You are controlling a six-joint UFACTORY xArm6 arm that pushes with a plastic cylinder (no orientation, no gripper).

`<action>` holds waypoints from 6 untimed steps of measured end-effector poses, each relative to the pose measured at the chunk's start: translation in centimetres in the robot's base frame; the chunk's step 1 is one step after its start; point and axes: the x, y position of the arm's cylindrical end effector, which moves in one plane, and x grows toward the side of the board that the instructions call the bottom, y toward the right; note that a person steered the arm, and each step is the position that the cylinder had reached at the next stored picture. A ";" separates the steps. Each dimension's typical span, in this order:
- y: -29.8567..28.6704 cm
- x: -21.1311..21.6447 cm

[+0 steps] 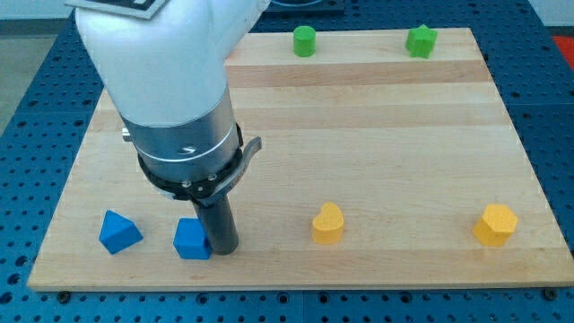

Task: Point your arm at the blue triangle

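My tip [224, 248] touches the blue cube [192, 240] on its right side. The blue triangle [119, 231] sits farther left, past that cube. If I slide straight left, I could shove the cube into the triangle and knock both away. I have no gripper, just a smooth dark rod, so nothing opens or shuts. The blocks look hard and smooth. The worktop [377, 135] is pale striped wood.

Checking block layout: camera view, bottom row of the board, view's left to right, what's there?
Blue triangle → blue cube → my tip, touching the cube's right side → yellow heart-shaped block → yellow hexagonal block.
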 end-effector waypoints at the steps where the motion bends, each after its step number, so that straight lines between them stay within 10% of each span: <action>1: 1.2 0.9; 6: -11.4 3.7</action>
